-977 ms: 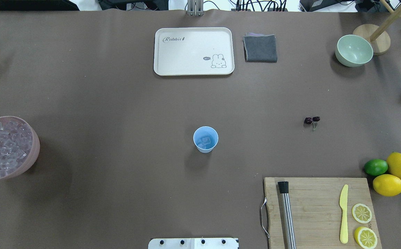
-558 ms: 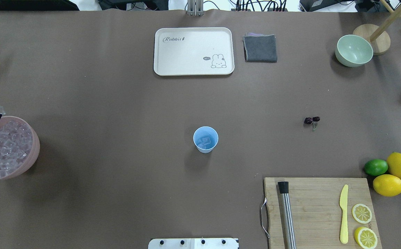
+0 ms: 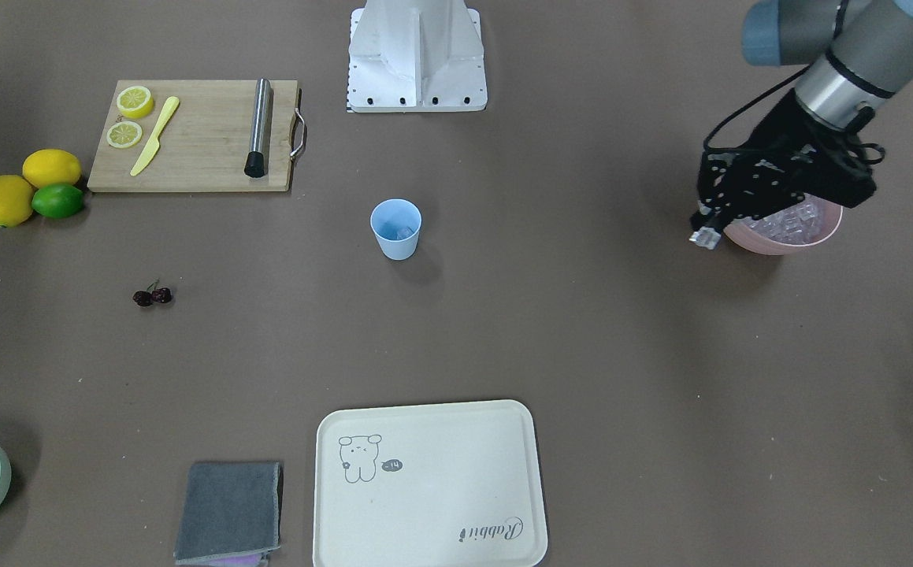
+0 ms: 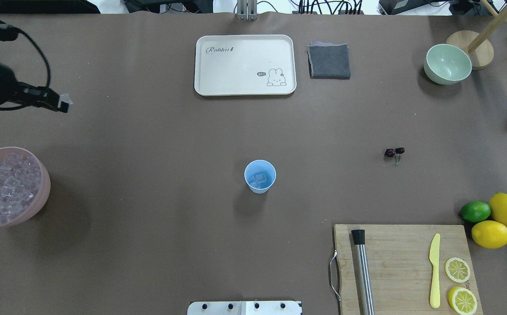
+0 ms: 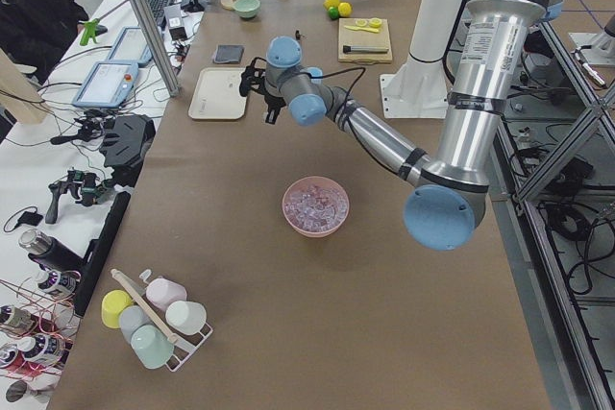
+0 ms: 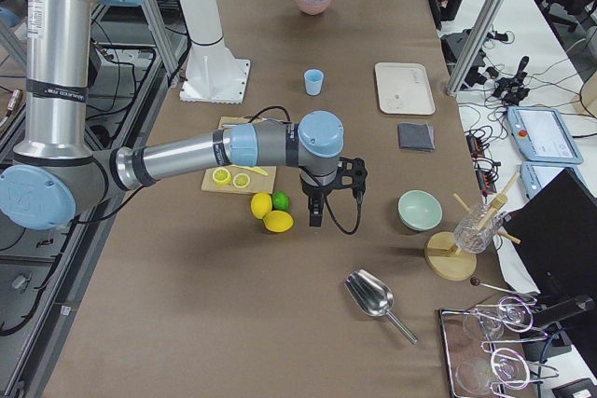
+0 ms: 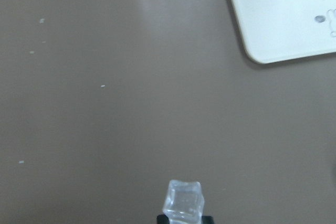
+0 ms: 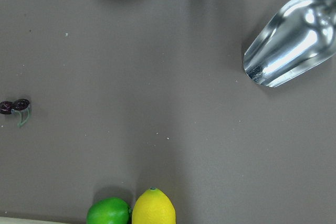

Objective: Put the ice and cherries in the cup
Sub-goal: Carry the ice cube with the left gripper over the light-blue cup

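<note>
The light blue cup (image 4: 260, 176) stands upright mid-table with a few ice cubes (image 4: 258, 179) inside. My left gripper (image 4: 64, 104) is shut on one clear ice cube (image 7: 182, 202) and holds it above bare table, beyond the pink bowl (image 4: 46, 188) that is full of ice. The dark cherries (image 4: 394, 152) lie on the table to the cup's right; they also show in the right wrist view (image 8: 14, 106). My right gripper (image 6: 314, 216) hangs above the table near the lemons; I cannot tell whether it is open or shut.
A cream tray (image 4: 244, 64), a grey cloth (image 4: 329, 61) and a pale green bowl (image 4: 447, 64) sit along the far side. A cutting board (image 4: 404, 267) with knife, lemon slices and steel muddler is near right, beside lemons and lime (image 4: 491, 216). A metal scoop (image 8: 291, 40) lies far right.
My left gripper has lifted out of the pink bowl with an ice cube and moved away from the robot and to the right. Nothing else moved.
</note>
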You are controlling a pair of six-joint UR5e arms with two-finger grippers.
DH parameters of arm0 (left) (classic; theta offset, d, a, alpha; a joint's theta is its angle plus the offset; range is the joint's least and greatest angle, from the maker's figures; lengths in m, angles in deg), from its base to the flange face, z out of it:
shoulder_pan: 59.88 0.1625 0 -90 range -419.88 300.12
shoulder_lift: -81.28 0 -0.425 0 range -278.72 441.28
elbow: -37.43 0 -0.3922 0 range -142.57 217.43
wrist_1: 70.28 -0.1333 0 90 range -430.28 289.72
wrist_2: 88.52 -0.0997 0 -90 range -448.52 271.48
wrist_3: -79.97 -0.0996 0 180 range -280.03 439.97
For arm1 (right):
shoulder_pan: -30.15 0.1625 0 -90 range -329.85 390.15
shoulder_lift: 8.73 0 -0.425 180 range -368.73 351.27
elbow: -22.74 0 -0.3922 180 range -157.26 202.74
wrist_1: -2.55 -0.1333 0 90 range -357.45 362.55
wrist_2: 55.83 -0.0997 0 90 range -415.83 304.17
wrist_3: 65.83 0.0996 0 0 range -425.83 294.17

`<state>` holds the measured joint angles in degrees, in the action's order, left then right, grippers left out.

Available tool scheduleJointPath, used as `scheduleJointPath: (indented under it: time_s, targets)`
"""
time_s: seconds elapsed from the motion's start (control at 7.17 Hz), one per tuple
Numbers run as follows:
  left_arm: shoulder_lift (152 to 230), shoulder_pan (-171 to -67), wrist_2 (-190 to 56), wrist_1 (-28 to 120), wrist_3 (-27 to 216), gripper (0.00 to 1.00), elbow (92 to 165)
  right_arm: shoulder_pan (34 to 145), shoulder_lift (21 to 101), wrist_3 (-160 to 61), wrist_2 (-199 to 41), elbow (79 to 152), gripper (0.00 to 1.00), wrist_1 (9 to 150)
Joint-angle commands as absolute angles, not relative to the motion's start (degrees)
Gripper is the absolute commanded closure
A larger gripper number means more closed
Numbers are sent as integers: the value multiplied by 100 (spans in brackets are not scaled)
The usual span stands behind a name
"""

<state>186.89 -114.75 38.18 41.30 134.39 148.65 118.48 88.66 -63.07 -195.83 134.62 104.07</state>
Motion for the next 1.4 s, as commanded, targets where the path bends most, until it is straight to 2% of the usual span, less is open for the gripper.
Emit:
scheduleJointPath:
  time_s: [0.0,0.42,0.56,0.7,1.26]
  targets:
    - [19708,-10266,2756,3916,14829,100,14791,11848,8909,-6310,-19584,13463,0,10407]
    - [20343,-8665,1033,3853,15817,100,14756,11848,8953,-6302,-19592,13463,0,10407]
    - [20606,-8346,661,3853,15889,100,14521,11848,8962,-6301,-19592,13463,0,10407]
    - [20870,-8256,536,3871,15890,100,14083,11848,8962,-6301,-19592,13454,0,10407]
    - [21030,-8185,420,4098,15881,100,13553,11848,8953,-6301,-19592,13462,0,10407]
